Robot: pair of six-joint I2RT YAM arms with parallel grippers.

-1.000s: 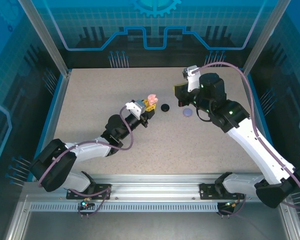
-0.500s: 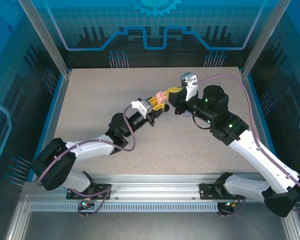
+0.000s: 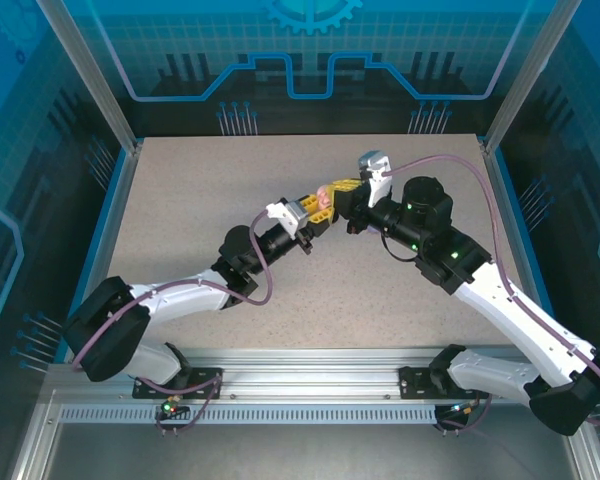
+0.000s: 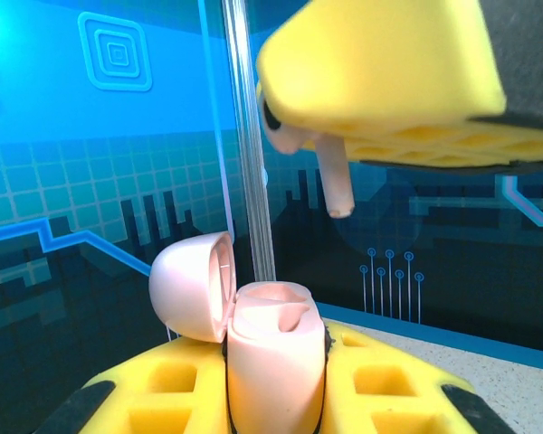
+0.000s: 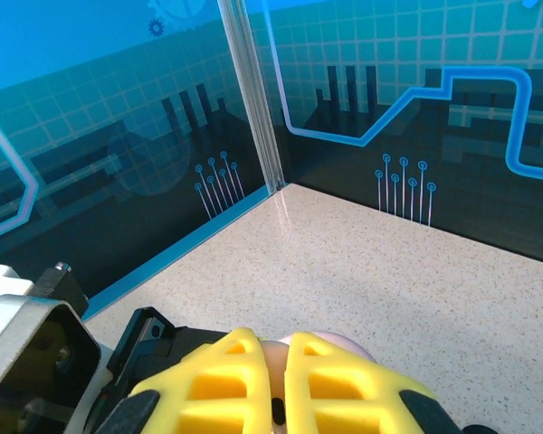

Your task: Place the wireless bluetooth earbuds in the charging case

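The charging case [image 4: 276, 357] is a small, rounded, pale pink shell. It stands upright and open, clamped at its sides between the yellow fingers of the left gripper [image 3: 315, 203]. Its domed lid [image 4: 192, 285] is swung back to the left of the case body with its hollow side turned toward the opening. The moulded pink recess in the top of the case is uncovered. A pale pink earbud [image 4: 333, 181] hangs above the case, a little to its right and clear of it. The right gripper [image 3: 343, 190] pinches its head, and its slim stem points almost straight down toward the case's open top.
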